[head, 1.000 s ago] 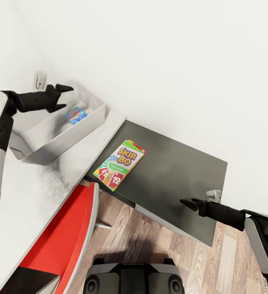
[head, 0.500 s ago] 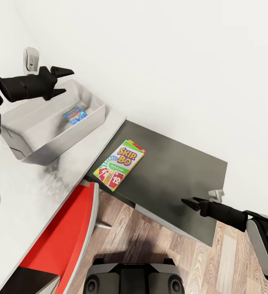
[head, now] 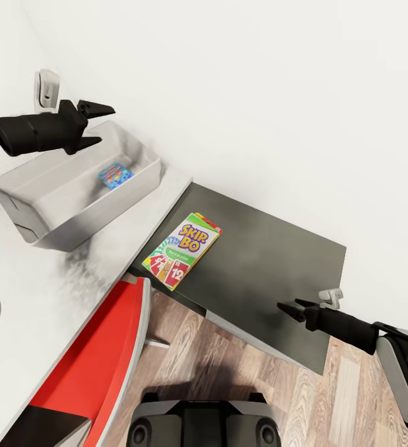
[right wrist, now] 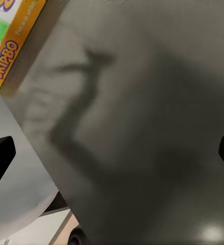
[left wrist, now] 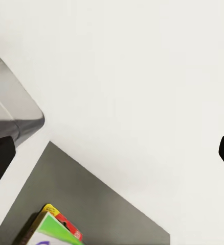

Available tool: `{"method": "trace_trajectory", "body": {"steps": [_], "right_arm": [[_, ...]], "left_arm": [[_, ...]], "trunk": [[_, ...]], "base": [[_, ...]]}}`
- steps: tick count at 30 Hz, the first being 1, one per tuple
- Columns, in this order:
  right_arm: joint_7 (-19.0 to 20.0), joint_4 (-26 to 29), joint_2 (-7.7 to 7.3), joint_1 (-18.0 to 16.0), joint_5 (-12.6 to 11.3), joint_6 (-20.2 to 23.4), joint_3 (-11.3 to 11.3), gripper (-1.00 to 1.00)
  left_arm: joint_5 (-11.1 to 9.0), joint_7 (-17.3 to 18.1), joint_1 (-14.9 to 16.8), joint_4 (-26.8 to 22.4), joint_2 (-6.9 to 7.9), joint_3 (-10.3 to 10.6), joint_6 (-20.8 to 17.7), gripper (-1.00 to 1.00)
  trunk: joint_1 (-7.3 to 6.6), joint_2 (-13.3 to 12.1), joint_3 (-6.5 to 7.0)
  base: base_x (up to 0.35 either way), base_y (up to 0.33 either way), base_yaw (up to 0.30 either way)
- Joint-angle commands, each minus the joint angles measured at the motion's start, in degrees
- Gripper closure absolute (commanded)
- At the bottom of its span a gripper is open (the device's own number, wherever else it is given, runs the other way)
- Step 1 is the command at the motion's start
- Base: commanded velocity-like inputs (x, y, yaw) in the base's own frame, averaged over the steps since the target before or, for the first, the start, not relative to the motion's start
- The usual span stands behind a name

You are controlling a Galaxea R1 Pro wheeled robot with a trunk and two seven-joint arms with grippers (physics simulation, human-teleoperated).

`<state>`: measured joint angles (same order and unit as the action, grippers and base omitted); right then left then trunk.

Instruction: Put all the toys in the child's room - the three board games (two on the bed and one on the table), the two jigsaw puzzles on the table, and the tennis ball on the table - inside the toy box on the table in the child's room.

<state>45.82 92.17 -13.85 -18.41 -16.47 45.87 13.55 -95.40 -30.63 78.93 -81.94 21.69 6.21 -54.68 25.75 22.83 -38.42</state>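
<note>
Toy box (head: pixel 73 198) sits at the left of the head view on the pale grey table (head: pixel 36 310), close to the white wall, a shallow light-grey tray with flared sides. Inside it, near its right end, a small blue board game (head: pixel 116 175) lies flat on the tray floor. Above the tray's far rim hangs the left tool (head: pixel 97 126), black, its two pointed fingers spread apart with nothing between them; it hovers clear of the tray and the blue box. A small grey fitting (head: pixel 46 90) shows on the left arm's wrist.

Right of the toy box, the pale table ends and a lower dark-grey cabinet top (head: pixel 272 261) begins. The SKIP-BO box (head: pixel 182 249) lies flat on that dark top, right at its left edge, just beside the pale table's side and well apart from the toy box. In the left wrist view a corner of this box (left wrist: pixel 53 229) shows on the dark surface, and in the right wrist view its orange edge (right wrist: pixel 12 48) shows printed "SKIPBO".

Below the table stands a red chair (head: pixel 98 354) on the wood-plank floor (head: pixel 228 366).

At the right, the right tool (head: pixel 289 307) hangs over the near right part of the dark cabinet top, fingers spread wide and empty, well apart from the SKIP-BO box.
</note>
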Motion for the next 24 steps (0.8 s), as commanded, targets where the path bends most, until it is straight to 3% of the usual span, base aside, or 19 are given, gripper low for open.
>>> {"method": "trace_trajectory", "body": {"steps": [1,13,18,23,24], "right_arm": [[0.16,0.02,-0.01,0.0,-0.12,0.22,0.04,-1.0],[0.39,0.07,-0.15,0.07,-0.23,0.74,-0.01,-1.0],[0.8,0.09,-0.25,-0.14,-0.27,3.42,-0.01,-1.0],[1.09,0.11,-0.24,-0.44,-0.3,6.33,-0.03,-1.0],[1.09,0.11,-0.24,-0.44,-0.3,6.33,-0.03,-1.0]], "left_arm": [[-1.24,-1.21,-0.29,-0.31,0.05,0.04,0.03,-1.0],[-3.44,-3.21,-2.72,-2.81,-0.33,0.22,0.08,-1.0],[-3.79,-3.48,-4.27,-4.13,-1.66,0.88,0.09,-1.0],[-3.46,-4.39,-8.02,-7.17,-5.05,2.11,0.13,-1.0],[-3.46,-4.39,-8.02,-7.17,-5.05,2.11,0.13,-1.0]], "trunk": [[0.03,0.09,-0.07],[0.03,0.09,-0.01],[0.03,0.09,0.24],[0.03,0.09,0.6],[0.03,0.09,0.68]], "base": [[0.0,0.0,0.0],[0.0,0.0,0.0],[0.0,0.0,0.0],[0.0,0.0,0.0],[0.0,0.0,0.0]]}}
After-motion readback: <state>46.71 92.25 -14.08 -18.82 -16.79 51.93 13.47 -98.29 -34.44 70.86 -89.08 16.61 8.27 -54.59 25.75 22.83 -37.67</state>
